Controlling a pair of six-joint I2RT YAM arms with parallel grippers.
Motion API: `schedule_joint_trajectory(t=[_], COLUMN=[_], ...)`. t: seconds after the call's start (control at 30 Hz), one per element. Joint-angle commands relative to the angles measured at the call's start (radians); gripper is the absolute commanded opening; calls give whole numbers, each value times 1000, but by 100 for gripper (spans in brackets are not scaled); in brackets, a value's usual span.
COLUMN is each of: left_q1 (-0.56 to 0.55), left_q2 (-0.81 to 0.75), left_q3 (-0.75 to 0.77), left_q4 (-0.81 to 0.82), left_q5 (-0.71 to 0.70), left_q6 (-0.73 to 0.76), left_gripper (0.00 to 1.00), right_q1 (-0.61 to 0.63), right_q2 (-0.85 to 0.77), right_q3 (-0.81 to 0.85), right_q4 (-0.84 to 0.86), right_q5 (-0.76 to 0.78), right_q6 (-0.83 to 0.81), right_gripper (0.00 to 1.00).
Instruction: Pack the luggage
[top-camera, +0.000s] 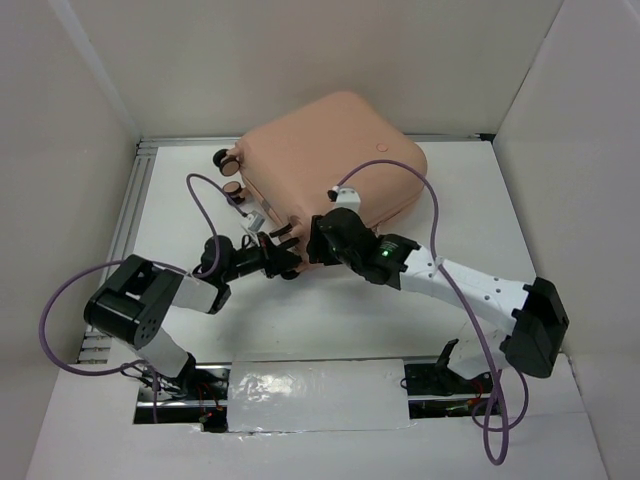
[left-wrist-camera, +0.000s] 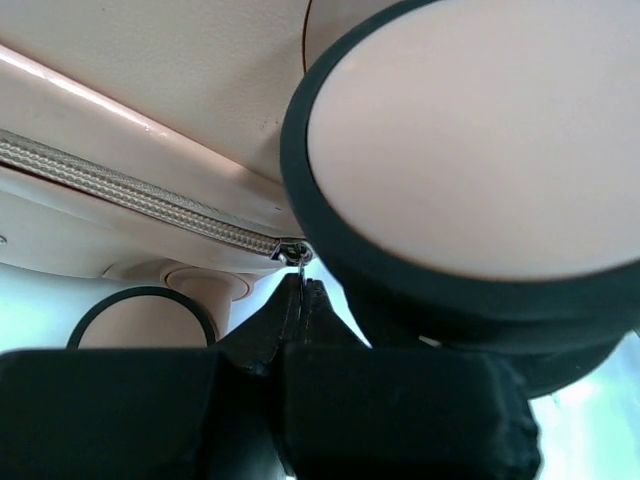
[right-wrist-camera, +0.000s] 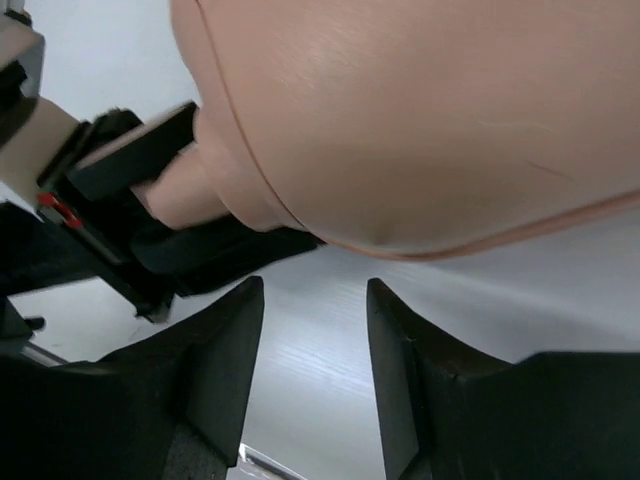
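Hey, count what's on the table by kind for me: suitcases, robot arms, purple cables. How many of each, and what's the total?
suitcase: 1
robot arms, left and right: 2
purple cables, one on the left, one on the right: 2
Total: 5

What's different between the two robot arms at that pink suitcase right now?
The left arm has its jaws shut, pinching the zipper pull; the right arm has its jaws apart, gripping nothing. The left arm is folded back on itself; the right arm stretches out long. Both meet at the near edge of the luggage.
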Motion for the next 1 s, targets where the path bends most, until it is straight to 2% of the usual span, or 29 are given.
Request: schedule_joint_trajectory(t=[0.0,0.3,0.47,0.73,0.83,0.97], left_q1=[-44,-134,-206,-318,-343,-363], left_q2=[-71,-71,-50,-41,-40,-51], left_q3=[-6,-48,-86,-98,-118,-118], left_q4=[289,384,476,551,614,605], left_q5=[-15,-112,-213,-356,-430,-419], left_q6=[8,-23,-11,11,-1,-11], left_gripper=[0,0,0,0,0,0], right_q1=[19,28,19,-2,-15,-24], right_q2=[67,209,268,352,352,406], right_q3=[56,171,262,371,371,432], right_q4=[102,134,143,134,188,185], right_q5=[4,25,16,-10,-48,-114], right_q6=[-2,-63,-95,-114,-114,-150], right_gripper=[52,46,36,26,24,21])
